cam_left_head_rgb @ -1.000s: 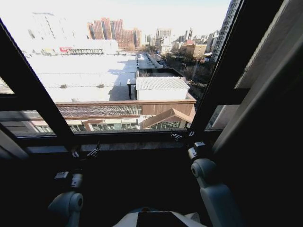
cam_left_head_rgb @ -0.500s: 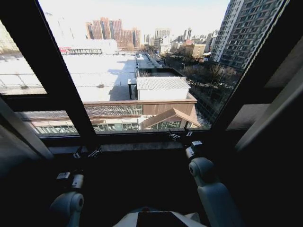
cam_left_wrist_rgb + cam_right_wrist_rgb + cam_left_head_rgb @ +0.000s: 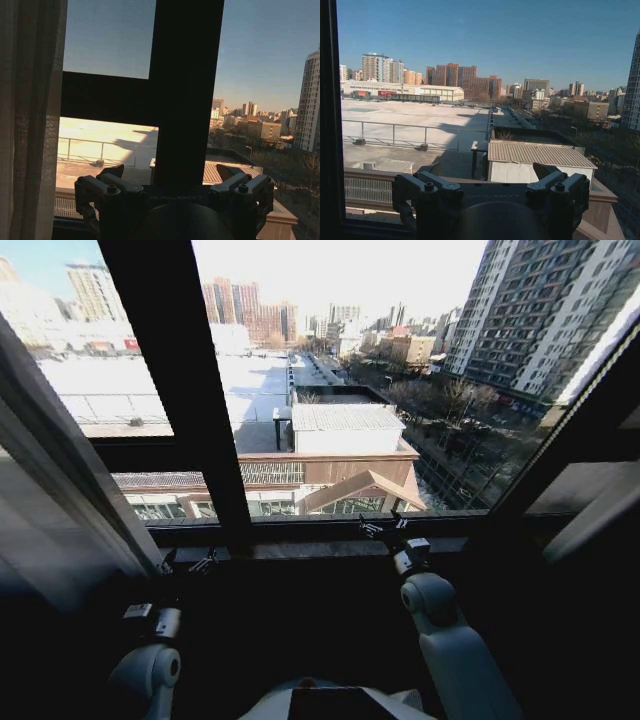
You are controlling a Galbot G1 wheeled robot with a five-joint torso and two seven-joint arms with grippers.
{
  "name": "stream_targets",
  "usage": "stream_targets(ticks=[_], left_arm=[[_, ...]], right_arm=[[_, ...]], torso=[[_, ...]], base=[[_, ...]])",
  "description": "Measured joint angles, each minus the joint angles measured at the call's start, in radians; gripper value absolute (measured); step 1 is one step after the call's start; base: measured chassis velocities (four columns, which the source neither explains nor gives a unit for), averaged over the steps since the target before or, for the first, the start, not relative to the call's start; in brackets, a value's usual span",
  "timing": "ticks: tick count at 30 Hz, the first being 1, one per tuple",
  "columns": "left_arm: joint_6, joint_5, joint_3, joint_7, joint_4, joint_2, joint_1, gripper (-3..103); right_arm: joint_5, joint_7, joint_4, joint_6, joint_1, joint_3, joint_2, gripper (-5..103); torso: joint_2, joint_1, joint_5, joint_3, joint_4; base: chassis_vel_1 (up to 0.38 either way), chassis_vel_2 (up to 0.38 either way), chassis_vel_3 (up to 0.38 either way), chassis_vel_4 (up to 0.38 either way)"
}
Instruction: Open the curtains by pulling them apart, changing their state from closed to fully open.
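Note:
The left curtain [image 3: 50, 530] hangs as a grey pleated panel at the far left of the head view. It shows again as sheer cream folds of curtain [image 3: 30, 125] beside my left gripper [image 3: 170, 175], which is open and holds nothing. The right curtain [image 3: 600, 525] is a shadowed strip at the far right edge. Between the panels the window is uncovered. My left gripper [image 3: 187, 562] hovers just above the sill, close to the left panel's lower edge. My right gripper [image 3: 385, 528] is near the sill's middle; the right gripper [image 3: 489, 170] stands open and empty, facing bare glass.
A thick black upright window bar [image 3: 200, 390] with a crossbar stands right of the left curtain, and it rises directly ahead of the left gripper as the window bar [image 3: 187, 90]. The dark sill [image 3: 300, 550] runs below the glass. Another slanted frame bar [image 3: 570, 430] borders the right curtain.
The window bars have slid rightward in the head view while the far buildings and my arms kept their place, so the camera has moved. The left curtain panel now shows at the left edge.

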Motion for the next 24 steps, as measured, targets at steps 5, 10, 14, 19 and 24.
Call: stream_targets(ticks=[5, 10, 14, 19, 24], left_arm=[[-0.001, 0.005, -0.005, 0.000, -0.002, -0.001, 0.009, 100], [-0.006, 0.008, -0.012, 0.000, 0.000, 0.000, 0.011, 100], [-0.008, 0.018, -0.008, -0.001, 0.014, 0.007, 0.000, 100], [-0.008, 0.039, 0.012, -0.001, 0.026, 0.015, -0.027, 100], [0.002, 0.045, 0.027, -0.003, 0.058, 0.039, -0.074, 100]], right_arm=[[0.000, -0.001, -0.003, 0.000, 0.001, -0.004, 0.000, 100], [0.002, 0.000, -0.009, 0.010, 0.006, -0.013, 0.001, 100], [0.001, -0.003, -0.026, 0.045, 0.012, -0.019, 0.001, 100], [0.000, -0.003, -0.026, 0.052, 0.012, -0.022, -0.005, 100], [-0.001, -0.003, -0.036, 0.057, 0.015, -0.024, -0.007, 100]], torso=[[0.000, 0.000, -0.0004, 0.000, -0.0002], [0.000, 0.000, -0.0002, 0.000, -0.0001], [0.000, 0.000, -0.0005, 0.000, 0.0000], [0.000, 0.000, -0.0009, 0.000, 0.0004], [0.000, 0.000, -0.0002, 0.000, -0.0003]], base=[[0.314, 0.340, -0.332, -0.353], [0.345, 0.363, -0.364, -0.366], [0.333, 0.335, -0.318, -0.354], [0.212, 0.185, -0.191, -0.212], [0.028, 0.025, 0.018, -0.033]])
